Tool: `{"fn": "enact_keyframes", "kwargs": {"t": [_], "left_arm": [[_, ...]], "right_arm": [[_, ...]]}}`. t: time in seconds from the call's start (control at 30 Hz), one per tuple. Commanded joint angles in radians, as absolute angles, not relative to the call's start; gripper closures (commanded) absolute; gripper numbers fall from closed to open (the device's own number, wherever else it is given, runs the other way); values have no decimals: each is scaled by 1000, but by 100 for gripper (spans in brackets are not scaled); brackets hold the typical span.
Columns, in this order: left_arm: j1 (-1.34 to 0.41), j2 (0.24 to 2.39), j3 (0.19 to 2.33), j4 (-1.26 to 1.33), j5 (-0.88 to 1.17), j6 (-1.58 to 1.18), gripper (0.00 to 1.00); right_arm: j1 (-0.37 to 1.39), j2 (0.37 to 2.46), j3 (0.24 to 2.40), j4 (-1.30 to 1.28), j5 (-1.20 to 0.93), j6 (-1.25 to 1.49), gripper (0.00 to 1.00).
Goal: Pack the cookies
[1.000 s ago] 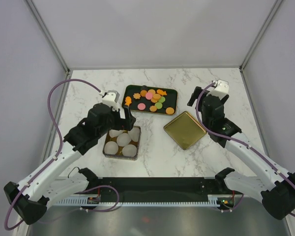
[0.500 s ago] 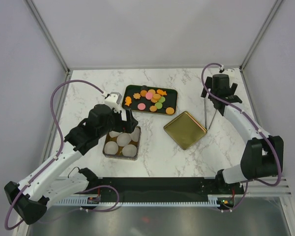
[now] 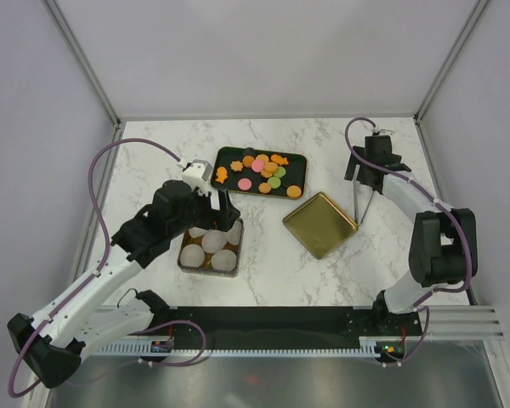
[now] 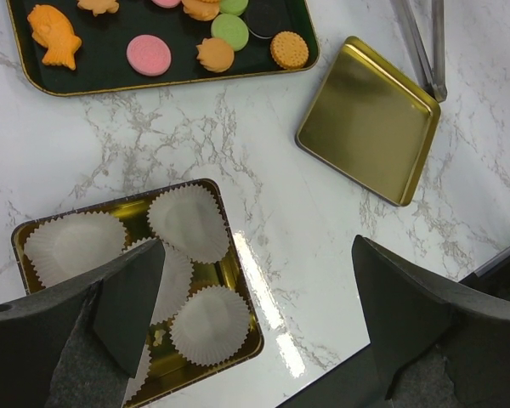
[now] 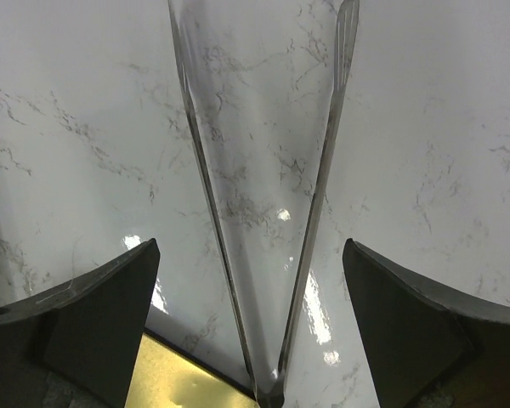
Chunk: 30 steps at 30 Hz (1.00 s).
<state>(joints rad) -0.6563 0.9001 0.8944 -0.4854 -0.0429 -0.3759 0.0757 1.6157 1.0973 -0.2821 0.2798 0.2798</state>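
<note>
Table (image 3: 153, 153): white marble, grey-veined, glossy. The left arm rises from its near-left base and slants far and right, wrist bent down. The left gripper (image 4: 257, 255) hangs over the right edge of the tin (image 4: 206, 276), fingers spread wide, holding nothing. The tin is square, gold metal with rounded corners, and holds fluted white paper cups (image 4: 189, 223), all empty. Far of the tin lies the tray (image 4: 98, 51), oblong, dark inside with a gold rim. The cookies (image 3: 263, 168) are all on this tray: small flat biscuits, mostly round, in orange, pink and green, with an orange fish shape at the tray's left end and a ridged tan round one at its near-right corner. None is in a cup. Right of the tin and near-right of the tray sits the lid (image 4: 370, 119), a shallow square of gold metal, turned cornerwise and lying open side up. Just right of it lie the tongs (image 5: 270, 391), polished steel in a long narrow V, joined end at the lid's right corner, arms opening toward the far side. The right arm is folded sharply, elbow at the right, forearm reaching far. The right gripper (image 5: 251, 246) points down over the tongs, fingers fully parted, one on either side of them; contact cannot be told.
</note>
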Motion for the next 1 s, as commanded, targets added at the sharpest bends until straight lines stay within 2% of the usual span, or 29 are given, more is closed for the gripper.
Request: {"fn": "enact_keyframes", "kwargs": {"t": [0.0,0.53,0.7,0.87,0.97], "left_arm": [[-652,896,894,-486,-22,-354,0],[-650,899,897,-486,-9,-354,0],[-652,900,894,-486,-8,-356,0],[-652,902,896,-485,-9,-357,0],[-652,910,897,-485,-5,-357,0]], "right_arm": [[68,1635,1068,-270,264,264,2],[44,1738,1026,-235,207,258,2],[43,1781,1042,-225,186,261,11],[37,1789,1037,-222,173,268,15],[37,1798,1042,-221,161,273,22]]}}
